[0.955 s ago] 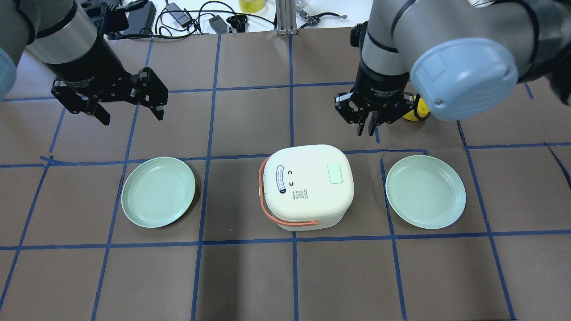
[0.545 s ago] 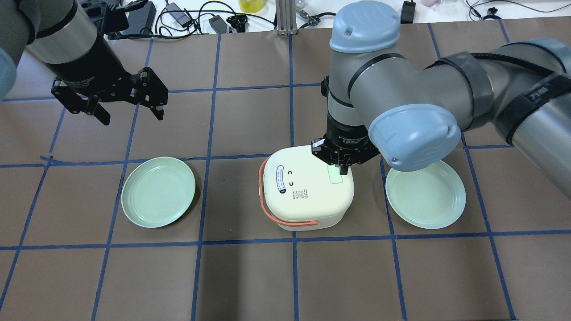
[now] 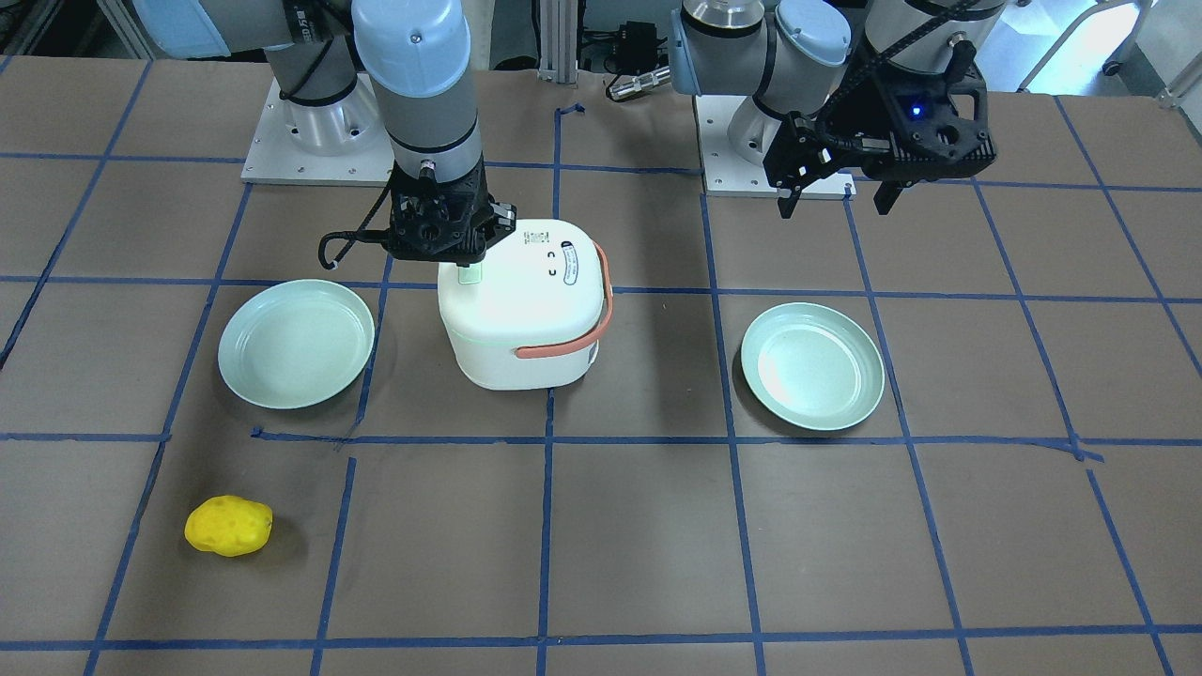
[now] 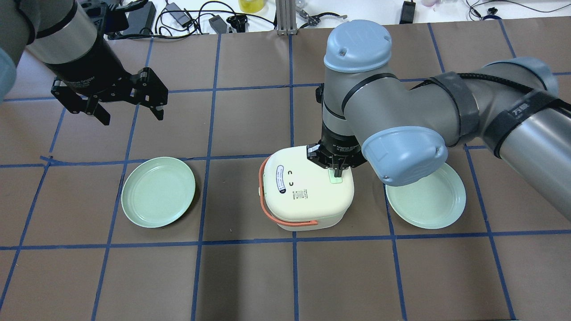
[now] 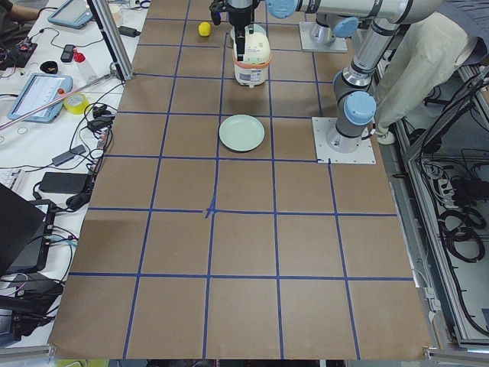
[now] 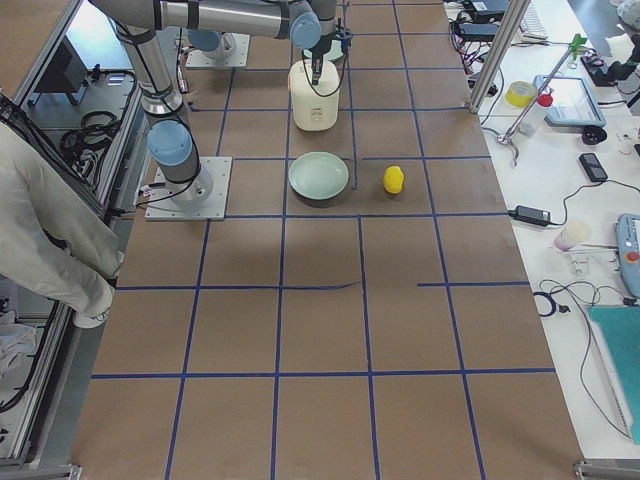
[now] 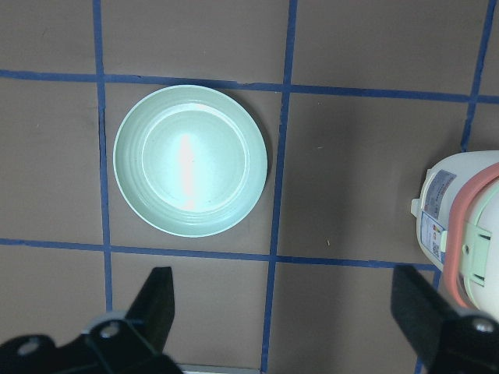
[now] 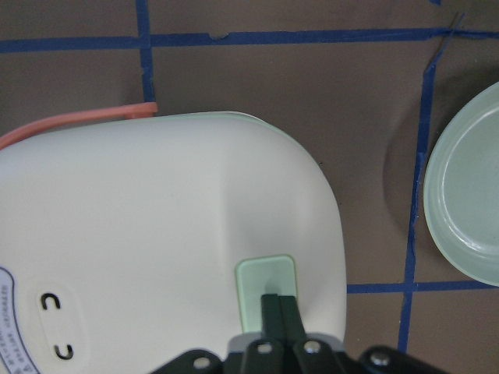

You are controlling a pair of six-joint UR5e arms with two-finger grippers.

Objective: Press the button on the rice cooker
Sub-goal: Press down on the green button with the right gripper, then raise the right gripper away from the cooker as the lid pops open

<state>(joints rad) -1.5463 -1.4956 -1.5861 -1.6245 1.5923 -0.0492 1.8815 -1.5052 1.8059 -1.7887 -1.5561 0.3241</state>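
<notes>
The white rice cooker (image 4: 303,196) with an orange handle stands mid-table, and also shows in the front view (image 3: 526,319). Its pale green button (image 8: 267,276) sits on the lid's right side. My right gripper (image 4: 337,171) is shut and points straight down. Its closed fingertips (image 8: 279,305) rest on the button (image 3: 468,275). My left gripper (image 4: 133,117) is open and empty. It hovers over the table's far left, apart from the cooker, whose edge shows in the left wrist view (image 7: 468,226).
A green plate (image 4: 158,191) lies left of the cooker and another (image 4: 428,200) lies right of it, partly under my right arm. A yellow lumpy object (image 3: 228,526) lies on the operators' side. Cables and tools lie along the far edge.
My right gripper came from behind the cooker to over the lid and lowered its closed fingertips onto the green button. My left arm has not moved.
</notes>
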